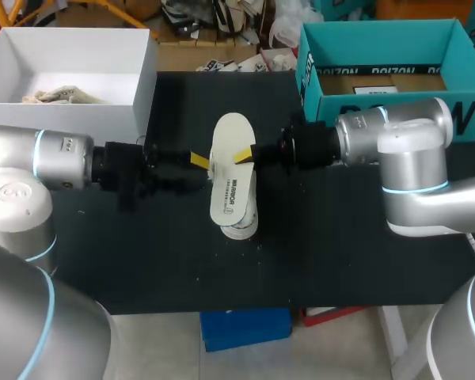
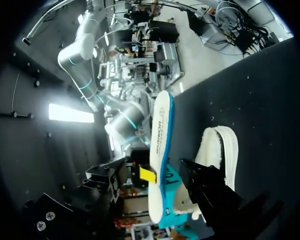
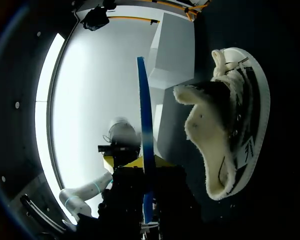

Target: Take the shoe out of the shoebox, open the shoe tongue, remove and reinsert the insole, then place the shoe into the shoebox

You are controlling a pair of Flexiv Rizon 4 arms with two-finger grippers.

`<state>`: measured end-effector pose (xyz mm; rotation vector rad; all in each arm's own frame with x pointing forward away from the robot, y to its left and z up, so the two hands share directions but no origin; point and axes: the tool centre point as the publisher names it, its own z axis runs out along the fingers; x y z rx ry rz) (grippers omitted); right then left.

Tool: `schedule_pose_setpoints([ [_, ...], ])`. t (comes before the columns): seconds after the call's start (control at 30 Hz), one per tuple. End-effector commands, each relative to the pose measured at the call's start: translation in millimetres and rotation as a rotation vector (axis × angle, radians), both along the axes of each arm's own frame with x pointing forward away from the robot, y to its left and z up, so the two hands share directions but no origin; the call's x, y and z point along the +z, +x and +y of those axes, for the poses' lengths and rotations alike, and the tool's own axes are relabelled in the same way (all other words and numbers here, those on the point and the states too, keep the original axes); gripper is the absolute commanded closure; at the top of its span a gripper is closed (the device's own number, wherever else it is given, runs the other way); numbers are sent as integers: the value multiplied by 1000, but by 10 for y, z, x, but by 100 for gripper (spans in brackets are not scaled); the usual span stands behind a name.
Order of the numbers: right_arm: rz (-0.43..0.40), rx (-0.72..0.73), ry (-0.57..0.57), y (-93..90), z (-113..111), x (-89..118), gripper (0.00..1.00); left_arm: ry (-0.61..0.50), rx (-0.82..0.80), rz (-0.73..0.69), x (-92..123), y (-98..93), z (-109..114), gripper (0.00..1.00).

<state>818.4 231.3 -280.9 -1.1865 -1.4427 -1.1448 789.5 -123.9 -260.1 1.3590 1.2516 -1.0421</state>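
A: where's the shoe?
B: centre of the black surface, nearest thing to me. Mostly hidden under the insole from overhead, only its near end shows. The right wrist view has it standing on its sole with fleecy lining and laces visible. Long axis roughly parallel to the insole.
A: insole?
B: out of the shoe, held in the air right above it. Long axis runs near-to-far, printed face up, blue edge underneath. Can't tell toe end from heel end.
A: who's holding it?
B: right gripper, in from the right at the insole's middle. Jaws clamped on it, with a yellow tip against each face.
A: left?
B: left gripper is at the opposite long edge, same height. Jaws apart, straddling the insole. The left wrist view shows a gap on each side, no contact.
A: boxes?
B: both at the far side. white shoebox is far left, open, with crumpled paper inside. teal box is far right, open, beyond the right arm.
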Motion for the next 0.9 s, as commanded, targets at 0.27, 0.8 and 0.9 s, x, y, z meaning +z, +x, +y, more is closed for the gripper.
schedule_pose_setpoints([
  [0.27, 0, -2, -1, 0, 15, -3, 100, -71, -29, -38, -67, 184, -286, 70],
  [0.8, 0, -2, -1, 0, 15, -3, 100, -52, -43, -39, -164, 223, -430, 100],
  [0.9, 0, -2, -1, 0, 15, -3, 100, -52, -39, -40, -156, 226, -450, 100],
])
